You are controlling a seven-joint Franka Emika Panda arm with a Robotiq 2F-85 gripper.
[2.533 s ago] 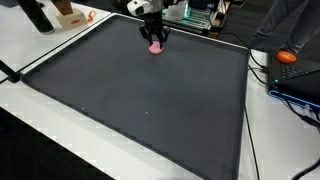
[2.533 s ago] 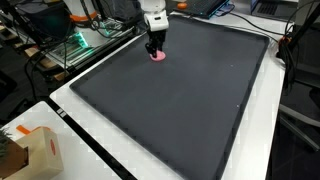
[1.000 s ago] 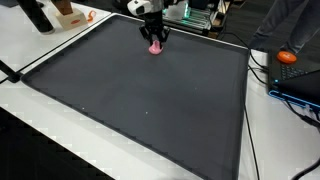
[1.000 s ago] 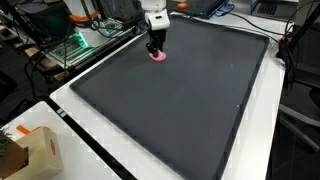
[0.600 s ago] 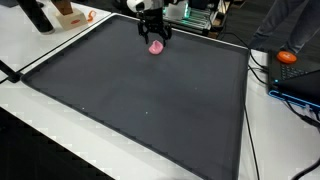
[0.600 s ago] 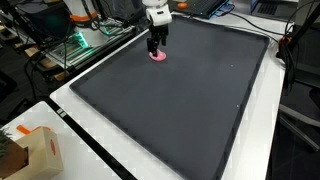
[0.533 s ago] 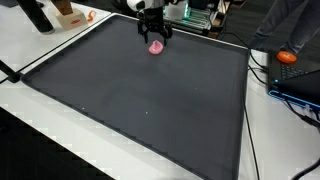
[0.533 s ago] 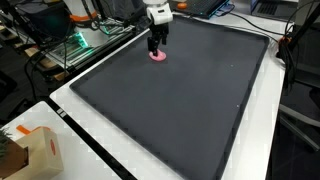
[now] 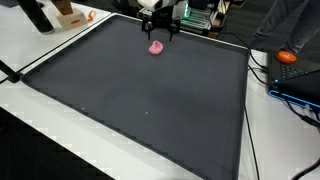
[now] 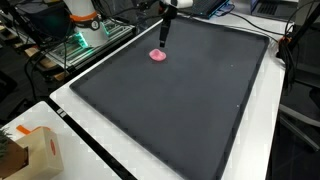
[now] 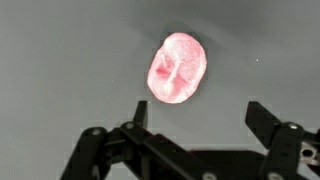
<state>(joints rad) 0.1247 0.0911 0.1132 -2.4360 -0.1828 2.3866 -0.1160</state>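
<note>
One white table (image 9: 45, 45) carries the work here, and nearly all of its top is covered by a dark mat (image 9: 150, 110). The mat probably gives a flat, dull, non-slip ground against which small things stand out. A cardboard box (image 10: 35, 150) sits off the mat on another white table, well apart from the work.

Above the mat's far edge hangs the tool (image 9: 160, 35). It is released, its fingers spread wide and gripping nothing. It touches nothing either: in both exterior views there is a clear gap between the fingertips and the mat below. In the wrist view the tool (image 11: 200, 118) has one finger on each side of the picture, and bare mat shows between them.

Smallest is the pink lump (image 9: 155, 46), alone on the mat near that far edge and directly beneath the tool (image 10: 163, 42). It looks soft and creased. It seems to rest on its broadest face, which would explain why it lies flat and settled rather than propped up.

In the wrist view the pink lump (image 11: 177, 68) is an oval. Its long axis runs up the picture, leaning a little to the right at the top. That is roughly crosswise to the line between the two fingers, so they stand either side of its narrow width. Neither end reads clearly as a front.
</note>
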